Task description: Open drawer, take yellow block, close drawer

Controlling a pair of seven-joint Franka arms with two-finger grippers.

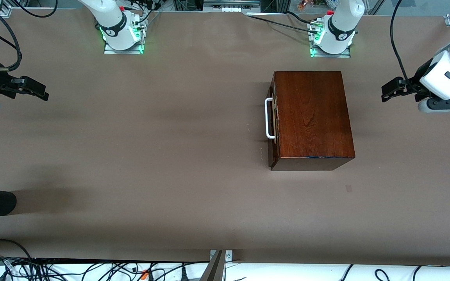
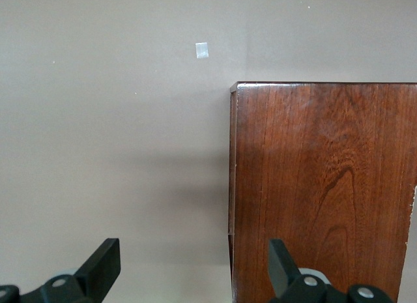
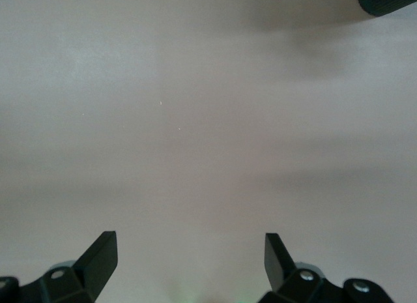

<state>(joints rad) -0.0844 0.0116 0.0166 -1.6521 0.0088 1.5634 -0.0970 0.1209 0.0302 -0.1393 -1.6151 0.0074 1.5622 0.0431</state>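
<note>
Mahogany box (image 1: 311,117) sits toward the left arm's end of the table, its drawer (image 1: 273,121) shut, white handle (image 1: 269,118) facing the right arm's end. No yellow block shows; it is probably inside. Step 1, opening, is not begun. Both arms wait: left gripper (image 2: 194,267) and right gripper (image 3: 191,260) hover with fingers apart, empty. Next, 1 gripper must reach the handle and pull.

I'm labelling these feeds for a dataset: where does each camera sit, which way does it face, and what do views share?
Front view: high across the table, facing both arm bases; sees the shut drawer in its wooden box, the left hand and the right hand at the table's ends.
Left wrist view: on the left wrist, looking down past the open left hand at the box.
Right wrist view: on the right wrist, looking down past the open right hand at bare table.
Shared: front and left wrist views both show the box.
</note>
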